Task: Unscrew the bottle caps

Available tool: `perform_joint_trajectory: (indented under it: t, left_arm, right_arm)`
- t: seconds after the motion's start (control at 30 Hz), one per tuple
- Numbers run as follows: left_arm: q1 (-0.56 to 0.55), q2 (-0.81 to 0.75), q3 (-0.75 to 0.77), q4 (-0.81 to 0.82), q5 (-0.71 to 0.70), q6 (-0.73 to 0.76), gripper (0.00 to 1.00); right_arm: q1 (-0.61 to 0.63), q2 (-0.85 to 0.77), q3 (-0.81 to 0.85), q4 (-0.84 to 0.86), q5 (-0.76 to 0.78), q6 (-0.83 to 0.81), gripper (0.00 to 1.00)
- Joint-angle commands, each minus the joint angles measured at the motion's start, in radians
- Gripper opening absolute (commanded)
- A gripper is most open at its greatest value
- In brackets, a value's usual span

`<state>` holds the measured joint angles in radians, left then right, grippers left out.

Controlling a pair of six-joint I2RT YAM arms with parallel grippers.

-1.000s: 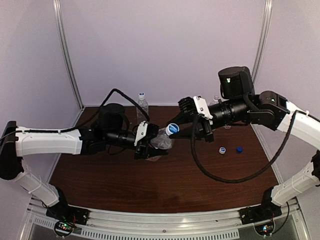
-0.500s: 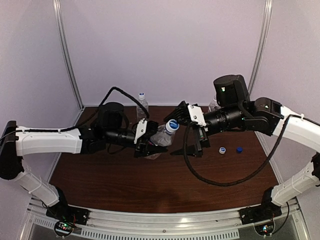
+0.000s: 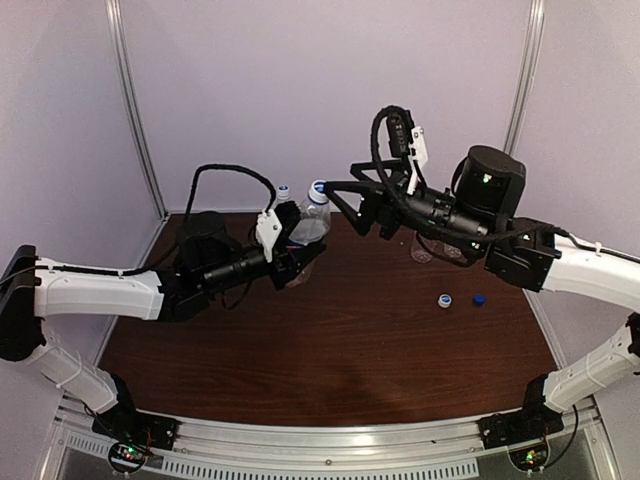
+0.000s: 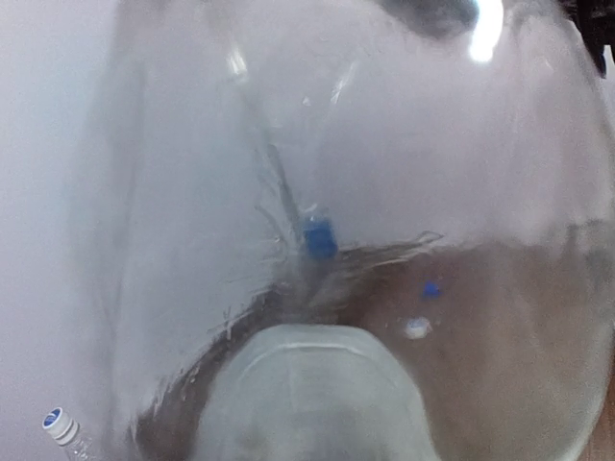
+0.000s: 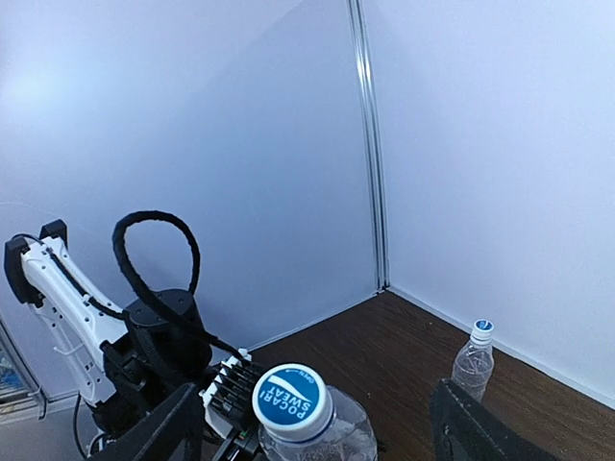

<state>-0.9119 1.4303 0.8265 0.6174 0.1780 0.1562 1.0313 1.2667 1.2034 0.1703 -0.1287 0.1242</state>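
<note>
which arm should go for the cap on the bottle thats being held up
Right. The left gripper is clamped on the bottle, bracing it. The right gripper is open with its fingers either side of the cap, so it likely only needs to close and twist.

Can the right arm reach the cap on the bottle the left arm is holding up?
Probably yes: the bottle's cap lines up between the open right fingers, with nothing in the way.
</note>
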Motion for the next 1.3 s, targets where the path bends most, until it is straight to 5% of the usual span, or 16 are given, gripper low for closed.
perform_joint_trajectory:
  t: [0.0, 0.27, 0.37, 0.6, 0.77, 0.8, 1.13, 1.27]
  left_arm:
    - [-0.008, 0.018, 0.017, 0.067, -0.092, -0.03, 0.38]
    - [-0.012, 0.03, 0.029, 0.05, -0.101, -0.027, 0.38]
    - [-0.013, 0.029, 0.032, 0.045, -0.101, -0.022, 0.38]
    - [-0.013, 0.028, 0.034, 0.039, -0.103, -0.014, 0.38]
    - [-0.013, 0.028, 0.038, 0.017, -0.088, 0.005, 0.38]
    - [-0.013, 0.028, 0.042, 0.001, -0.069, 0.019, 0.38]
    - [-0.013, -0.003, 0.103, -0.331, 0.476, 0.238, 0.39]
    - [-0.013, 0.005, 0.129, -0.409, 0.566, 0.269, 0.39]
  right_arm:
    - [0.027, 0.037, 0.029, 0.012, 0.124, 0.066, 0.81]
    - [0.05, 0.122, 0.116, -0.05, 0.166, 0.031, 0.75]
    - [0.049, 0.135, 0.126, -0.058, 0.168, 0.022, 0.58]
    - [0.049, 0.15, 0.131, -0.088, 0.176, 0.02, 0.37]
    - [0.05, 0.126, 0.119, -0.09, 0.169, -0.011, 0.0]
    - [0.05, 0.115, 0.116, -0.093, 0.153, -0.037, 0.0]
    - [0.039, -0.013, 0.156, -0.592, -0.448, -0.776, 0.0]
    - [0.037, -0.04, 0.182, -0.787, -0.571, -0.995, 0.0]
